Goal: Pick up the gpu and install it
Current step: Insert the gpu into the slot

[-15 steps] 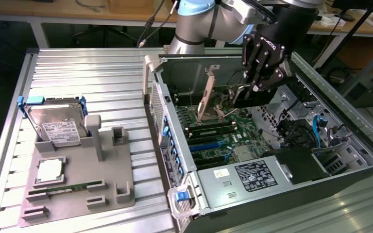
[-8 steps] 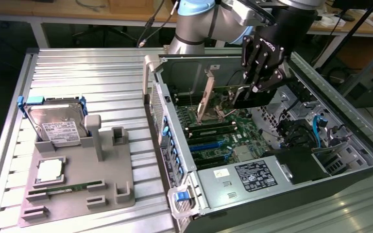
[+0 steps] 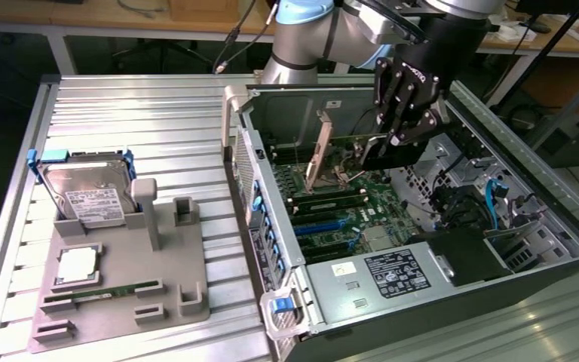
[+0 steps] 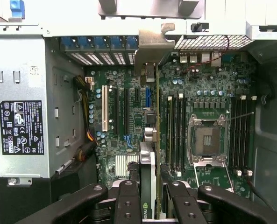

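We see the jaws (image 3: pixel 402 142) (image 4: pixel 153 205) inside the open computer case (image 3: pixel 531 173), pinching the gpu (image 3: pixel 375 157) (image 4: pixel 147 168) between their black fingers (image 4: pixel 127 200). The card stands on edge over the green motherboard (image 3: pixel 340 204) (image 4: pixel 124 116). Its silver bracket (image 3: pixel 320 151) (image 4: pixel 152 44) points toward the case's rear wall with the blue slot clips (image 3: pixel 259 204). In the exterior view the gpu is at about 2 o'clock from the picture's centre, with the bracket end toward 9 o'clock of the jaws. We cannot tell whether its lower edge touches a slot.

From the wrist, the card runs just beside the memory slots, and the open CPU socket (image 4: pixel 206 140) is beyond them. The power supply (image 3: pixel 390 271) (image 4: pixel 21 126) with its black label fills the case's 6 o'clock end in the exterior view.

At 9 o'clock, on the ribbed metal worktop (image 3: pixel 139 113), a grey fixture (image 3: pixel 169 302) carries a hard drive (image 3: pixel 88 192), a processor chip (image 3: pixel 76 265) and a memory stick (image 3: pixel 99 292), well apart from the case.
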Motion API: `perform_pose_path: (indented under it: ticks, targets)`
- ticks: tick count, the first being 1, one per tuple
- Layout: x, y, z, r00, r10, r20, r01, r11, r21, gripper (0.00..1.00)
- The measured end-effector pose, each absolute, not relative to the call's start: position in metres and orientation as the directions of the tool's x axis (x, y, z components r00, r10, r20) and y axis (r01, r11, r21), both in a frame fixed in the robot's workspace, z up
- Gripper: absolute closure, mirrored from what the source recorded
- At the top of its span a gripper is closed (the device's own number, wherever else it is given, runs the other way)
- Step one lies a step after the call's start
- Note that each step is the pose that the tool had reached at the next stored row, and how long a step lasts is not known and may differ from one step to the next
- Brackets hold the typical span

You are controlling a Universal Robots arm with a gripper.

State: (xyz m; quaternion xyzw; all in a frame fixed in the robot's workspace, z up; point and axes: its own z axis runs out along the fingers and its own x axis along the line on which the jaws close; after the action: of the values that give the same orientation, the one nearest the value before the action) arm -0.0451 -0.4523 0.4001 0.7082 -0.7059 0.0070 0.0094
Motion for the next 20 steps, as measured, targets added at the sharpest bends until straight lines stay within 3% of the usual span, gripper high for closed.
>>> perform_pose_path:
  ticks: [20]
  targets:
    - [-0.0463,-0.4523,0.3944,0.003,-1.0,0.023,-1.0,-0.003,-0.001,0.73]
